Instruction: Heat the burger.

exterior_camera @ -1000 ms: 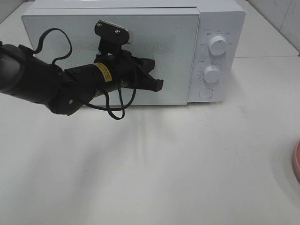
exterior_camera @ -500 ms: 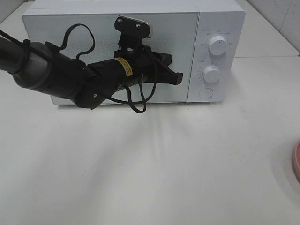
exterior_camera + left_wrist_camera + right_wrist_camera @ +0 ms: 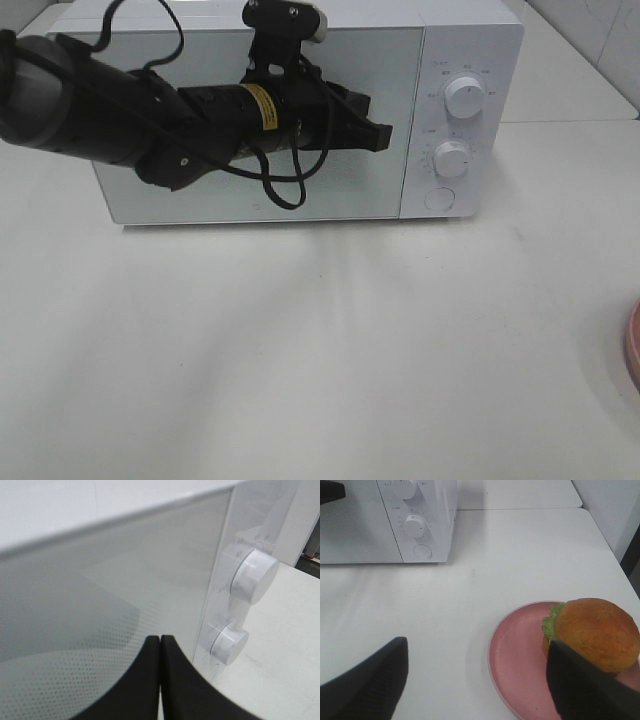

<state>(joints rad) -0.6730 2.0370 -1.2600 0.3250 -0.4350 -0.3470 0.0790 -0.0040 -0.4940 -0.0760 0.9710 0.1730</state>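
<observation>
Left gripper [image 3: 375, 135] has its fingers pressed together, nothing between them, tip hovering at the microwave door [image 3: 180, 195] near its right edge, beside the control panel's two knobs [image 3: 465, 97]. Door looks closed, so the step in hand reads as getting it open. Judgement: aim the closed tip at the seam between door and panel, or at the round button [image 3: 438, 199] under the lower knob if that's the release; push straight, not skewed, so the tip doesn't skate on the glass. Right gripper [image 3: 475, 680] sits with jaws apart, holding nothing, over the table's right edge. The burger [image 3: 592, 632] is on the pink plate [image 3: 520, 665] there, off-centre, well apart from the microwave.
</observation>
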